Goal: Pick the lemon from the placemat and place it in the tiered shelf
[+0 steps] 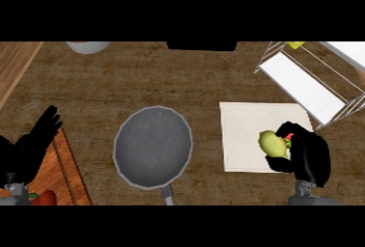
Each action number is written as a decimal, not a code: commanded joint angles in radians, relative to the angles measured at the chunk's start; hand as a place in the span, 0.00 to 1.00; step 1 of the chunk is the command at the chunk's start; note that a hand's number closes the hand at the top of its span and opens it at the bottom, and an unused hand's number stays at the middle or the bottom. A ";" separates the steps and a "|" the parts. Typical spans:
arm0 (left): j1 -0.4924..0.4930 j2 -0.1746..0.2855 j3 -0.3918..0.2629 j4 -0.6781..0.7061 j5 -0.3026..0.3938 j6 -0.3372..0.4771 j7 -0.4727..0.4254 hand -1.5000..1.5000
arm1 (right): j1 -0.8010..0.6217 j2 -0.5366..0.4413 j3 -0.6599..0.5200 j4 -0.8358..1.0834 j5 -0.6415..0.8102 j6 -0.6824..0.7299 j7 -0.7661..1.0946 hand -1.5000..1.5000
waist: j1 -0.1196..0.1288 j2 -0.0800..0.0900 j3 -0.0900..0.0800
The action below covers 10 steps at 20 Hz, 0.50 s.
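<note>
**Lemon in the right hand, over the placemat**

Brown, grainy desk [107, 87] across the whole view, seen steeply from above. At its upper right, a tiered shelf [303, 84]: white tiers in a thin wire frame, set slantwise, with its lower end just beside the upper right corner of the placemat [242, 144]. Small yellow scrap [296, 45] at the shelf's top end, too small to name.

Placemat pale and square, flat on the desk, right of the middle. Over its right part, the lemon [272, 144], yellow-green, showing taller than wide. Grasped from the right by the right hand [308, 155]: black fingers curled round the fruit above and below, leaving only its left face in sight. Cannot tell whether lifted or resting on the mat. Near the shelf's lower end but apart from it, and in none of its tiers.

Left of the placemat, with a strip of bare desk between, a round grey pan [153, 147], its short handle [168, 195] pointing toward the lower edge of the view.

At the left edge, the left hand [32, 144], released and holding nothing, fingers straight and slanting up to the right. Beneath and beside it, a reddish wooden board [71, 169], partly cut off by the view's edge. At the board's lower end, something red [44, 198], mostly hidden.

Along the top edge, the pale rim of a bowl [89, 46] at the left and a dark block [202, 46] near the middle, both cut off.
</note>
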 commanded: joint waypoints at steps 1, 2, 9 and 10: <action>-0.018 -0.019 -0.027 0.008 -0.008 -0.001 0.020 0.50 | -0.217 0.020 0.000 0.016 0.061 0.167 0.345 1.00 | 0.018 0.000 0.002; -0.019 0.001 -0.004 0.015 -0.012 0.006 0.010 0.50 | -0.259 0.020 0.009 -0.001 0.082 0.215 0.427 1.00 | 0.011 -0.005 0.002; -0.014 -0.029 -0.017 0.046 -0.037 0.019 -0.018 0.50 | -0.620 0.021 0.065 -0.007 -0.059 0.292 0.815 1.00 | -0.014 -0.009 0.007; -0.003 -0.015 0.007 0.056 -0.013 -0.002 -0.027 0.50 | -0.613 0.021 0.121 -0.069 -0.080 0.272 0.875 1.00 | -0.017 -0.012 0.007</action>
